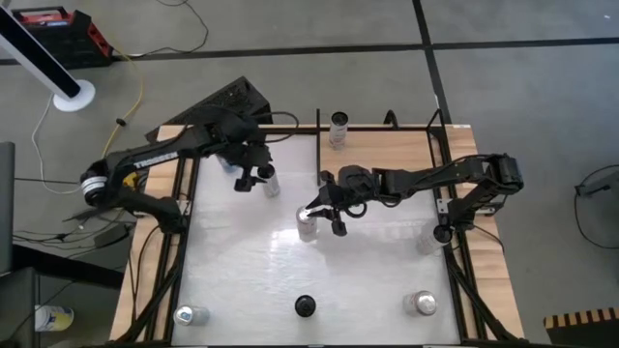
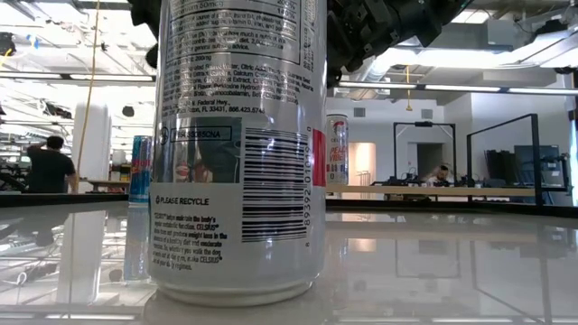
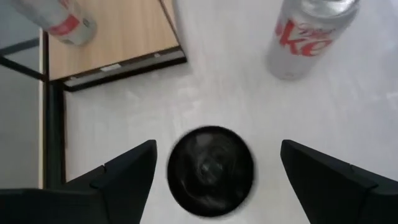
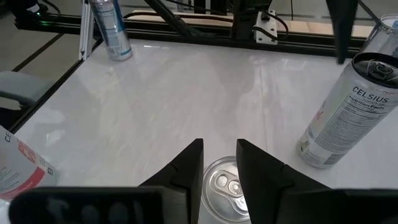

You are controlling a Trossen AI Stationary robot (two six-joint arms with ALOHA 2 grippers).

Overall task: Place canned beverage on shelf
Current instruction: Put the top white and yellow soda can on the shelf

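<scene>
R gripper [image 1: 324, 215] part open above can [image 1: 308, 223] mid-table; L gripper [image 1: 253, 178] open, empty. Risk: off-centre grip, can tips before reaching shelf [image 1: 382, 143].

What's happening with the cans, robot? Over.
Left hand open around black-topped can, standing on table, not shelf. Right hand above silver can. Coke can nearby. Over.

- shelf [image 1: 387, 145] — far edge of the table [image 1: 242, 280], one can [image 1: 338, 127] on it
- three cans along near edge — left [image 1: 190, 315], middle [image 1: 306, 306], right [image 1: 421, 304]
- centre can [image 1: 308, 224] under right gripper [image 1: 324, 218]
- left gripper [image 1: 253, 181] far-left, beside a can [image 1: 270, 181]
</scene>
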